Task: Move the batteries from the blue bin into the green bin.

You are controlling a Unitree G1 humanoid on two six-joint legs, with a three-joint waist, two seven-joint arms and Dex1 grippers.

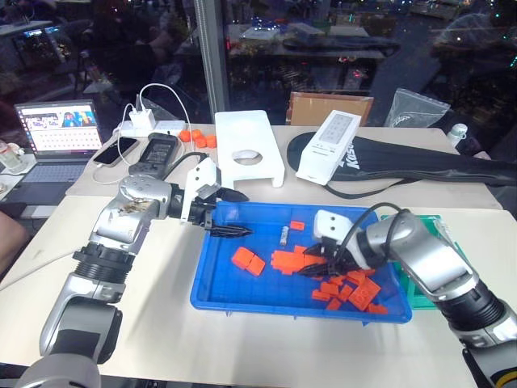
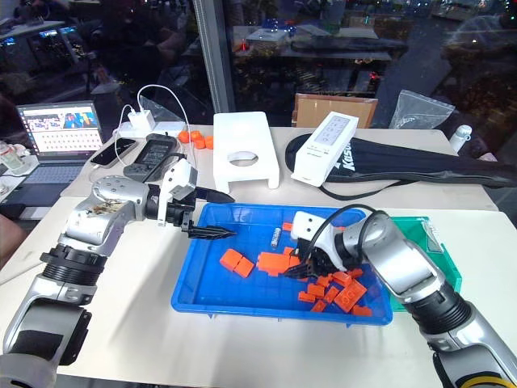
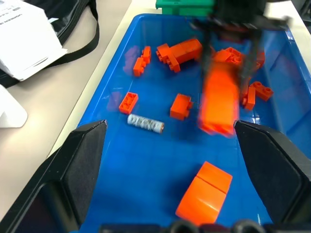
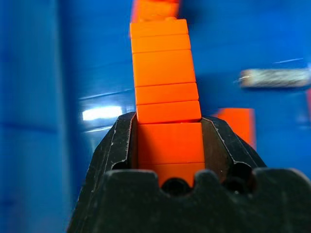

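One battery (image 1: 284, 236) lies on the floor of the blue bin (image 1: 212, 293), near the far wall, apart from the orange blocks (image 1: 349, 291) heaped toward the bin's right end. Two joined orange blocks (image 1: 249, 261) sit alone nearer the left end. The right gripper (image 1: 317, 264) is inside the bin, fingers clamped on a long orange block stack (image 4: 166, 87); this stack hangs between the battery and the main heap. The left gripper (image 1: 229, 212) hovers over the bin's far left corner with its fingers spread wide and nothing between them; in its wrist view the battery lies just ahead, flanked by small orange pieces. The green bin (image 2: 428, 242) stands touching the blue bin's right end, partly hidden behind the right arm. Behind the bins the table carries a white tray (image 1: 249, 147), a white box (image 1: 329, 145) on a black bag (image 1: 420, 160), orange round caps (image 1: 198, 138), a charger with cables (image 1: 144, 121), a phone (image 1: 115, 150) and a laptop (image 1: 56, 137).
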